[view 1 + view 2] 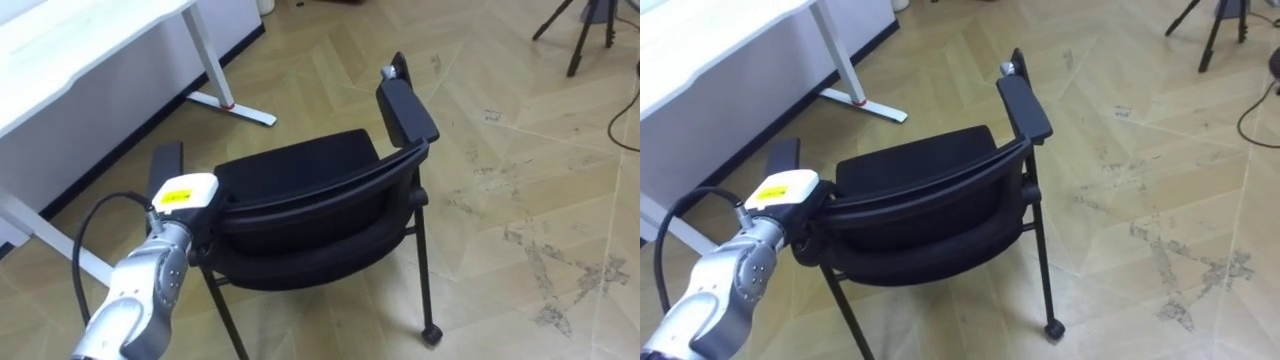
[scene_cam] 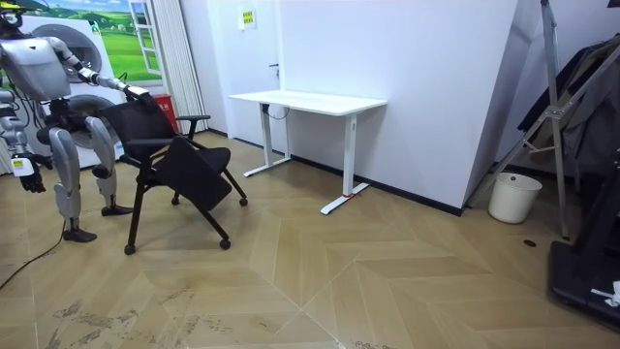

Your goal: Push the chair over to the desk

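**A:** Starting at the left, how far along are we?

**B:** Barely begun, we'd judge. The white desk [image 1: 60,50] runs along the far left. The black chair [image 1: 300,160] stands well apart from it on the wooden floor [image 1: 520,150], nearer to us and right of the desk's foot.

**A:** And our left hand?

**B:** Our left hand [image 1: 183,205] comes in from the lower left and sits at the left end of the backrest [image 1: 300,215], just beside the left armrest [image 1: 165,165]. We cannot tell whether it is clamped on the rail or only pressed against it, because the backrest hides that.

**A:** So contact looks made, and the shove is still to come?

**B:** That's our reading. The seat faces away from us, and the right armrest [image 1: 405,110] points away from us and slightly left; tripod legs stand at the far right.

**A:** Anything on the other side?

**B:** In the room view our right hand [image 2: 29,176] hangs by our side, well apart from the chair, and we cannot tell its state
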Available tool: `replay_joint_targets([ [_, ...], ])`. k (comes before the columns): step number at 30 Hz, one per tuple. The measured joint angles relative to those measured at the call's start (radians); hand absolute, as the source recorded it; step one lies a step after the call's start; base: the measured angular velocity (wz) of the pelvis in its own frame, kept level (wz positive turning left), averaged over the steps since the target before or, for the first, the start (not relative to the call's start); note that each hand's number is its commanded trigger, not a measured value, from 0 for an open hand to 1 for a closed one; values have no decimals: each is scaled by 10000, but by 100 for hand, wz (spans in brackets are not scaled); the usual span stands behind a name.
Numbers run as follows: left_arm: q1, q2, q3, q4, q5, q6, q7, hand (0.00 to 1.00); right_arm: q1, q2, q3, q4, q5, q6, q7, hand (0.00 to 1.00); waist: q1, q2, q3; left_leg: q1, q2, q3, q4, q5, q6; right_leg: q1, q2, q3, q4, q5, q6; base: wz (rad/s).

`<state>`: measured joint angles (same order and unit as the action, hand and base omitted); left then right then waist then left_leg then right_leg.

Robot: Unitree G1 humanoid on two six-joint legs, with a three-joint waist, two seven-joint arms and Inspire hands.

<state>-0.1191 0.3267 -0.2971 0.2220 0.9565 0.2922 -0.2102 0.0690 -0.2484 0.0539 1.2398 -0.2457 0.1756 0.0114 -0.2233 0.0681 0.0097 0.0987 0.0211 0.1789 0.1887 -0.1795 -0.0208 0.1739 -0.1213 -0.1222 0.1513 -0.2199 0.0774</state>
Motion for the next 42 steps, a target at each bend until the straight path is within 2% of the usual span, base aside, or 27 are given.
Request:
replay_joint_targets([
  [1,-88,0,6,122,0,31,82,100,-16,24,0,-19,0,-2,14,0,-87,-39,10,-2,0,13,-7,0,-1,-2,3,19,-1,0,0,-6],
  [2,62,157,-55,-99,113,36,15,100,-8,25,-9,-31,0,8,23,0,-125,-55,3,1,0,73,-13,-1,-2,-2,3,78,8,2,-1,-7],
  [3,155,204,-111,-142,278,-141,189,100,-4,32,-22,-27,-1,56,47,0,-121,-57,1,5,-3,97,-17,-4,-4,-4,1,99,13,3,-2,-5],
  [14,158,59,-206,-135,400,-74,322,100,-160,66,-21,-173,-2,67,357,0,-130,-68,-9,-1,-4,121,-21,-4,-4,-6,3,136,14,3,-2,0],
  [19,185,137,-218,-143,396,-136,336,100,-160,53,-24,-169,26,66,345,0,-112,-74,-14,-3,-5,134,-22,-4,-4,-5,3,147,18,4,-3,0],
  [22,228,137,-207,-201,400,-138,334,100,-169,11,-389,-171,-12,27,330,0,-106,-94,-26,-10,-10,133,-22,-4,-4,-7,0,141,18,3,-2,0],
  [24,251,163,-206,-266,402,-133,317,100,-169,-127,-411,-289,-6,-3,286,0,-109,-118,-29,-13,-12,133,-24,-4,-4,-19,-3,137,22,3,-2,0],
  [27,302,228,-209,-366,401,-128,306,100,-261,-482,-905,-376,-7,-125,198,0,-144,-266,-78,-27,-12,97,-20,-4,-4,-2,-8,63,29,3,-3,4],
  [30,276,415,-209,-486,379,-187,241,100,-537,-1068,-1299,-584,-143,-162,75,0,-149,-480,-75,-92,-12,93,17,-4,-4,-48,-8,54,62,3,-3,1],
  [31,274,497,-203,-588,382,-189,187,100,-639,-1295,-1563,-799,-131,-185,73,0,-134,-568,-113,-193,-6,99,71,-4,-3,-161,-9,87,133,3,-3,0],
  [32,277,599,-201,-724,431,-162,125,100,-760,-1536,-1653,-1126,-191,-209,87,0,-146,-701,-72,-246,4,109,129,-4,-3,-229,-11,105,196,0,-5,0],
  [36,260,875,-147,-1130,615,-154,-126,100,-1217,-2101,-2182,-2281,-690,-221,289,0,-186,-1032,-124,-643,35,107,411,-10,7,-460,-4,17,250,8,-16,8],
  [37,196,950,-129,-1175,622,-265,-182,100,-1324,-2252,-2326,-2843,-878,-231,367,0,-179,-1081,-132,-732,43,107,499,-22,26,-535,-4,19,321,12,-21,5],
  [38,107,1033,-128,-1184,621,-413,-252,100,-1382,-2372,-2340,-3432,-1092,-268,370,0,-174,-1151,-86,-770,51,107,531,-35,44,-561,-2,3,353,12,-21,5],
  [42,9,1197,-40,-1216,595,-760,-273,100,-1578,-2456,-2330,-5589,-1824,-339,849,0,-152,-1205,-54,-815,55,116,542,-46,61,-643,-3,-1,400,12,-20,0],
])
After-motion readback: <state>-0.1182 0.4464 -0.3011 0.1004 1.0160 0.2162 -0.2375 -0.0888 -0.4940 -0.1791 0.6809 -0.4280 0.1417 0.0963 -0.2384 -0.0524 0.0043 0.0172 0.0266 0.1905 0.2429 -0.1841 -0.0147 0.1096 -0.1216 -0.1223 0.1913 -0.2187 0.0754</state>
